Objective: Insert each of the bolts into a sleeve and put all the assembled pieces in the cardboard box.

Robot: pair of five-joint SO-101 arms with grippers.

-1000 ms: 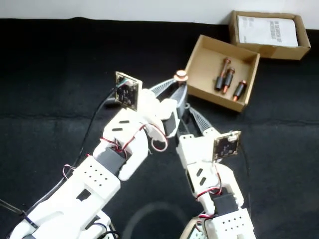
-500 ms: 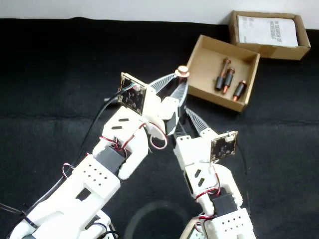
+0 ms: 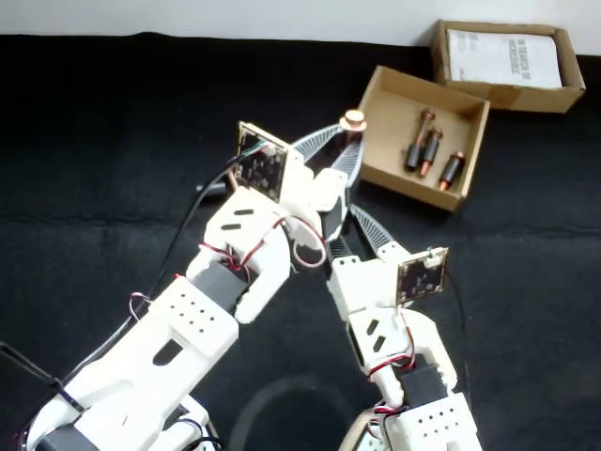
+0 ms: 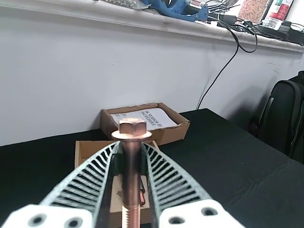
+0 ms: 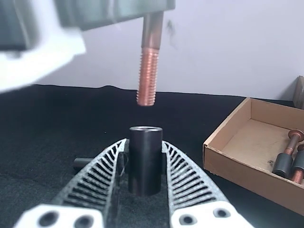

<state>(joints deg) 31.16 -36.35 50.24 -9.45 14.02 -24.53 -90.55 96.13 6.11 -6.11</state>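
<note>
**Black cloth (image 3: 94, 113), bolt (image 4: 131, 171) over sleeve (image 5: 145, 161)**

Black cloth covers the whole table, and a white wall (image 4: 57, 71) rises behind it. We see both arms meeting near the middle of the table, just beside the cardboard box (image 3: 387, 120). The left gripper (image 4: 132, 145) is clenched on the bolt, its ribbed fingers (image 4: 90, 180) pressing the shaft from both sides; the bolt stands upright, hexagonal head on top and threaded end pointing down. The right gripper (image 5: 145, 142) grasps the sleeve, a dark short tube held upright between its fingers with the open end facing up. In the right wrist view the threaded tip hangs directly above the sleeve's mouth, apart from it and not yet inside. From above, the bolt's head shows just outside the left wall of the cardboard box. Inside that box lie three assembled pieces (image 3: 432, 148), two close together and one a little apart, each a copper bolt through a dark sleeve. A spare sleeve (image 5: 81, 164) lies on its side on the cloth, beyond the right gripper. A second box (image 3: 507, 98) sits behind the first, against the wall, with a printed sheet (image 3: 502, 56) lying in it.
</note>
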